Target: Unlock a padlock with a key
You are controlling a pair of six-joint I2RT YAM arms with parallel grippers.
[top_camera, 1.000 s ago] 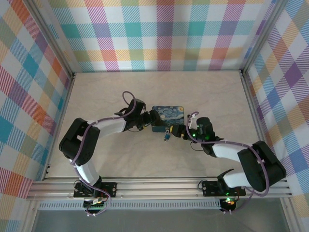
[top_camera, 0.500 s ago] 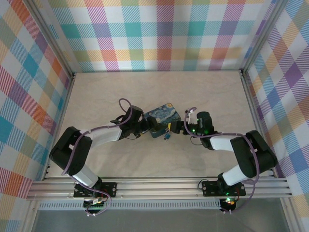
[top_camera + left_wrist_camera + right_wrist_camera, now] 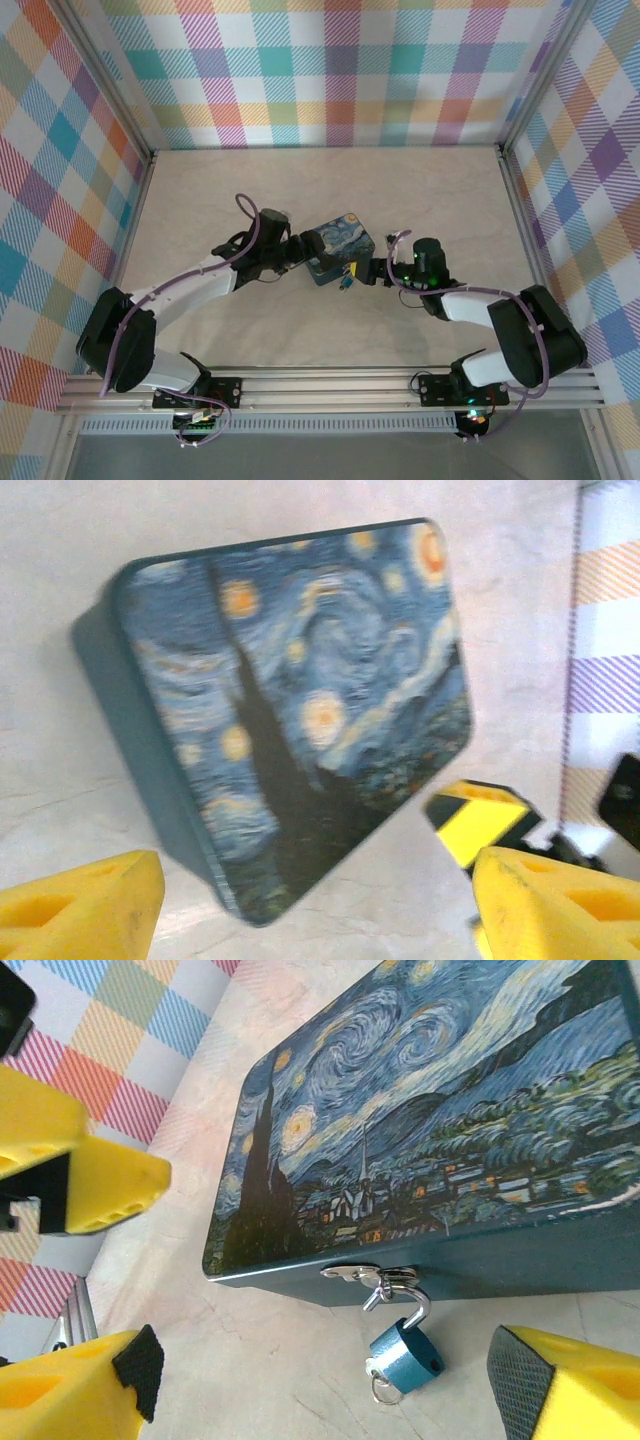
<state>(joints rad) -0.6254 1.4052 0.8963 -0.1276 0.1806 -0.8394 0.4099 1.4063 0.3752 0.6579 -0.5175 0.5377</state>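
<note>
Mid-table (image 3: pixel 250 200): starry-night tin (image 3: pixel 340 245), lid on, turned askew. At its left end, left gripper (image 3: pixel 298 255), yellow fingers (image 3: pixel 80 905) spread wide, gripping nothing, tin just ahead. At its near-right side, right gripper (image 3: pixel 368 272), fingers (image 3: pixel 570 1400) likewise apart, empty. Ahead between those two: blue padlock (image 3: pixel 405 1358), shackle hooked through the silver hasp (image 3: pixel 365 1274) on the tin's near wall, untouched. Small silvery ring (image 3: pixel 384 1391) at the padlock's base.
</note>
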